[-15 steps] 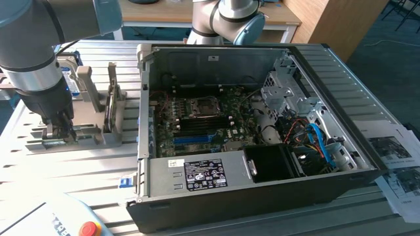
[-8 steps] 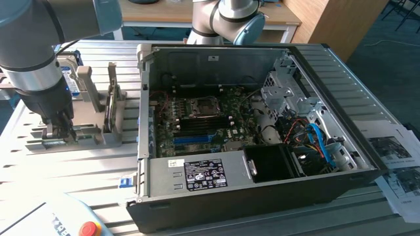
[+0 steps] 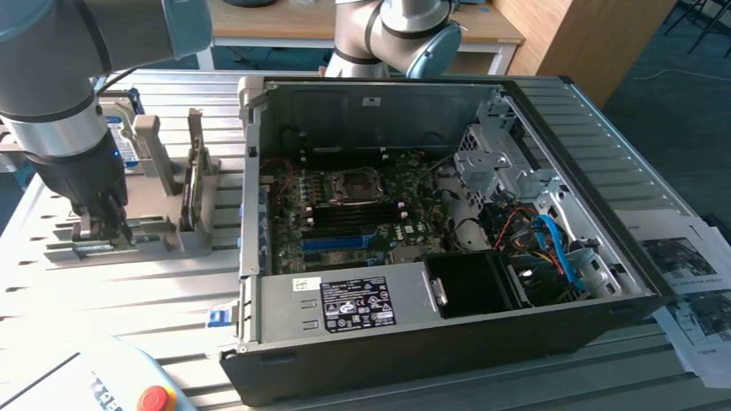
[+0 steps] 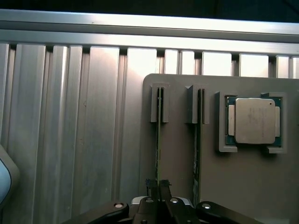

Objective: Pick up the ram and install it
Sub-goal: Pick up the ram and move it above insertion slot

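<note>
Here, pincer (image 4: 158,186) clamping ram (image 4: 159,135), upright in holder (image 4: 178,151)

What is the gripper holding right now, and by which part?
The gripper pinches the ram by its thin upper edge, standing in its holder.

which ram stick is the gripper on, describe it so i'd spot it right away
Beside the open computer case, on the exterior view's left, a grey holder sits on the slatted table. Two thin boards stand on edge in its slots next to a square silver processor. The ram is the board farther from the processor, pinched by the gripper.
</note>
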Motion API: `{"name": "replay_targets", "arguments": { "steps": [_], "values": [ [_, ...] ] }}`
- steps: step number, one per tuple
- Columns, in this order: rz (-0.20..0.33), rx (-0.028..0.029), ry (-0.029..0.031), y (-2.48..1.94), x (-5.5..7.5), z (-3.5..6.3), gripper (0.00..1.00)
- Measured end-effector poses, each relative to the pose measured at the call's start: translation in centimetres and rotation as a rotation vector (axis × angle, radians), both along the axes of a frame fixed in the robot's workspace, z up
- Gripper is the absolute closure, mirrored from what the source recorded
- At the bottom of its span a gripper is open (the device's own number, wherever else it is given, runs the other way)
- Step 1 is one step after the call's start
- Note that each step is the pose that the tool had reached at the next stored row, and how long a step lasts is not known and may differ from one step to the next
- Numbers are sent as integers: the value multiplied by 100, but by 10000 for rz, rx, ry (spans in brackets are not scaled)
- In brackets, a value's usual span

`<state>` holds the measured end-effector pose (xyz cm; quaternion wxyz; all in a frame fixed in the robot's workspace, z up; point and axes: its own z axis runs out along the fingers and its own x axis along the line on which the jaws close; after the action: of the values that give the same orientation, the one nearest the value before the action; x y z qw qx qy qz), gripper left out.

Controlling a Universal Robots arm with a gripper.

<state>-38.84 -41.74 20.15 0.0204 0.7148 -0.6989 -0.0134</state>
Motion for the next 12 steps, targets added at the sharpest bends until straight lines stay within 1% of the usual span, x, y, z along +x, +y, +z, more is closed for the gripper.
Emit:
{"name": "replay_targets", "arguments": {
  "steps": [12],
  "values": [
    [-15,0,0,0,0,99,88]
  ]
}}
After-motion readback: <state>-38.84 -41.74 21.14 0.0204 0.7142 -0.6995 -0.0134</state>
